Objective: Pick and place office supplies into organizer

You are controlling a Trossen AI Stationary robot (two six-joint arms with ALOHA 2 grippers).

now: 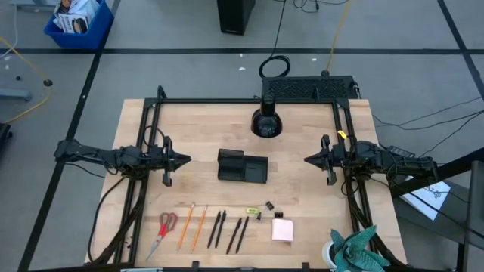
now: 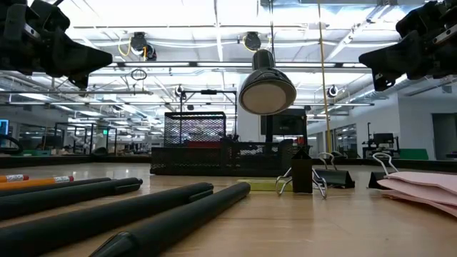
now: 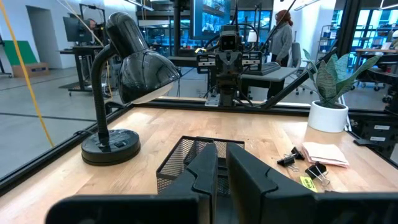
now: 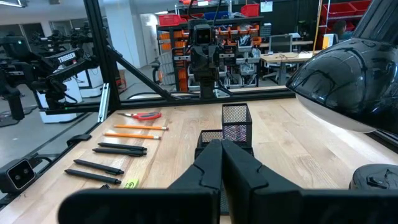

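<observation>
The black mesh organizer (image 1: 242, 166) stands at the table's middle, also seen in the low view (image 2: 196, 146). The supplies lie in a row near the table's near edge: red-handled scissors (image 1: 166, 229), two orange pencils (image 1: 192, 227), several black pens (image 1: 228, 230), a yellow-green bit (image 1: 252, 211), dark binder clips (image 1: 268, 205) and the pink sticky-note pad (image 1: 282, 230). My left gripper (image 1: 187, 159) hovers slightly open to the left of the organizer, pointing at it. My right gripper (image 1: 306, 159) hovers shut to its right, facing it. Both hang well above the tabletop.
A black desk lamp (image 1: 266, 121) stands beyond the organizer toward the far edge, its shade (image 2: 266, 89) above the table. A potted plant (image 1: 355, 253) sits at the near right corner. Black frame rails (image 1: 242, 100) run along the far side. Bare wood lies between organizer and supplies.
</observation>
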